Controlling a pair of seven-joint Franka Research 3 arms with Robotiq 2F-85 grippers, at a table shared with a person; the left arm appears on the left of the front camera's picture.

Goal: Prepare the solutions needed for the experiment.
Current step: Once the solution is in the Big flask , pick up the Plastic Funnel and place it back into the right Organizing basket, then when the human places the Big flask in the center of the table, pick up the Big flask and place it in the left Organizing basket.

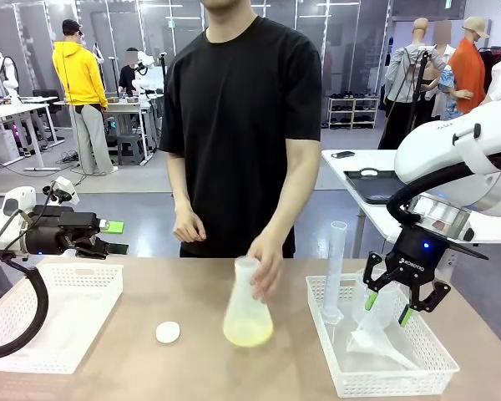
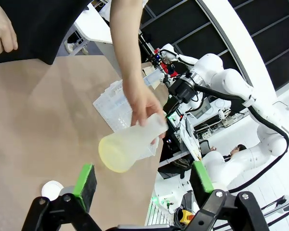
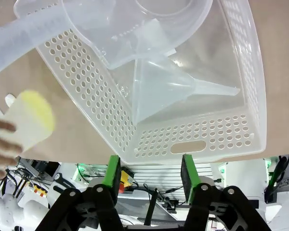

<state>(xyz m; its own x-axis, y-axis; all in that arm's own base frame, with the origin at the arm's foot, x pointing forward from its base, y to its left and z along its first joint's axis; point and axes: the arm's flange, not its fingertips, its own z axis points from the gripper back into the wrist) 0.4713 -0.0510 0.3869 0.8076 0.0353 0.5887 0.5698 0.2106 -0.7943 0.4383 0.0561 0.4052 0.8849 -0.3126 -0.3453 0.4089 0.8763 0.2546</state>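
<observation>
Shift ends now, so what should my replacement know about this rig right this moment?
Left pincer: open, empty, by the left basket.
Right pincer: open, empty, above the funnel in the right basket; cylinder stands there too.
Flask: tilted mid-table, person's hand on its neck, yellow solution in its bottom; white cap lies beside it.
Done: solution is in the flask. Left: likely capping it.
</observation>
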